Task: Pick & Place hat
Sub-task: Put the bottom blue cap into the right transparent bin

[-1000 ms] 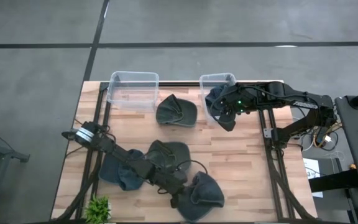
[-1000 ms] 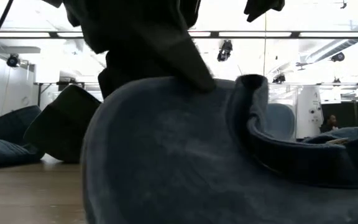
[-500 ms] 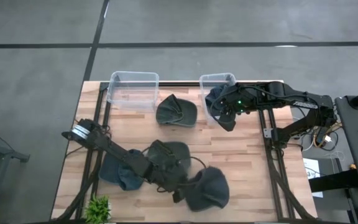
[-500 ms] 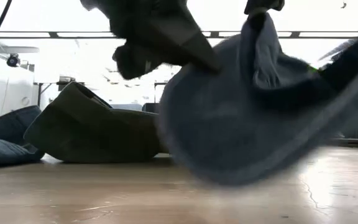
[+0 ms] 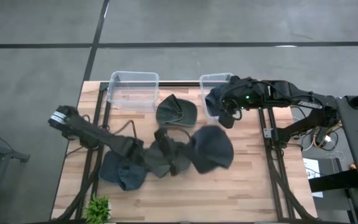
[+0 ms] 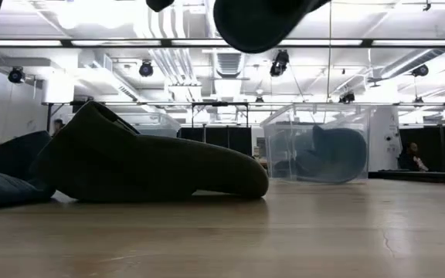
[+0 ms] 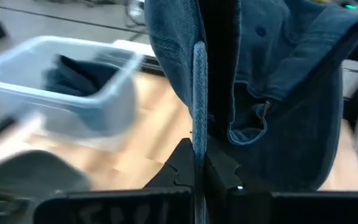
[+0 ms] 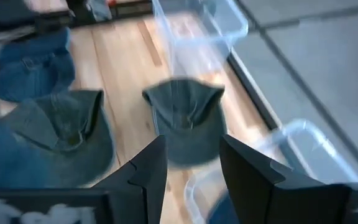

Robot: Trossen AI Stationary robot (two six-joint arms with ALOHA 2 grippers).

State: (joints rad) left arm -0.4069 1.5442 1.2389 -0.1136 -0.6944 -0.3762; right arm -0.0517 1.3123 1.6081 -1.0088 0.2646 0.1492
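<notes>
Denim-blue hat (image 5: pixel 213 149) is hanging in the left gripper (image 5: pixel 185 155), lifted clear of the wooden table (image 5: pixel 247 180); in the left wrist view the two dark fingers (image 7: pixel 194 168) are pinching the hat's edge between them, cloth draping to either side. Landmark for positions: the right-hand clear bin (image 5: pixel 215 93) at the table's far edge.

- Carried hat is sitting toward the near side of that bin, over mid-table, with the left arm reaching in from the table's left edge.
- In the low view the hat (image 6: pixel 261 19) is showing only as a dark shape at the top, well above the tabletop.
- Right gripper (image 5: pixel 224 112) is hovering at the bin's near right corner; its fingers (image 8: pixel 145 171) are standing apart with nothing between them.
- A blue hat (image 6: pixel 327 154) is lying inside this bin.
- A second clear bin (image 5: pixel 133 90) is standing to the left of the landmark bin, along the same far edge.
- An olive cap (image 5: pixel 176 112) is lying on the table between the two bins, slightly nearer.
- Another olive cap (image 5: pixel 160 155) is lying just left of the left gripper.
- A further blue hat (image 5: pixel 122 171) is lying toward the near left, well apart from the landmark bin.
- A small green plant (image 5: pixel 98 208) is standing at the near left corner.
</notes>
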